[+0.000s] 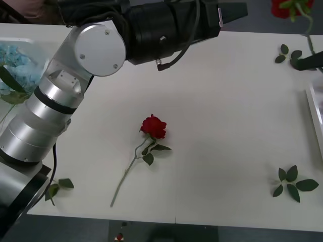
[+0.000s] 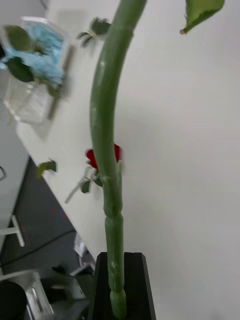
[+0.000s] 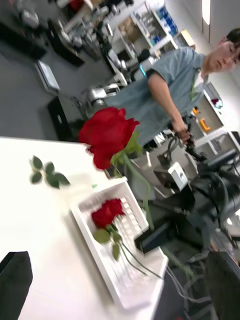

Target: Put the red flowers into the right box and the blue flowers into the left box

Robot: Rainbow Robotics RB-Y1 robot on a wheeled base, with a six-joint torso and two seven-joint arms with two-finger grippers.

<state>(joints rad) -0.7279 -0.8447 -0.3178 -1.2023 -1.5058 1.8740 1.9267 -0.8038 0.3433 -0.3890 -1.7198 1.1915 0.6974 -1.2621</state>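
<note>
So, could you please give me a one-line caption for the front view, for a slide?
One red rose lies mid-table among leaf sprigs while the right gripper lifts another.

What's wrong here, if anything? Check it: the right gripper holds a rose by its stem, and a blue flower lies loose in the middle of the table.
One thing is wrong: the flower lying loose in the middle of the table is a red rose, not blue, as the front view shows. The rest stands: the right gripper is shut on a rose stem.

Blue flowers in left box, far left.
</note>
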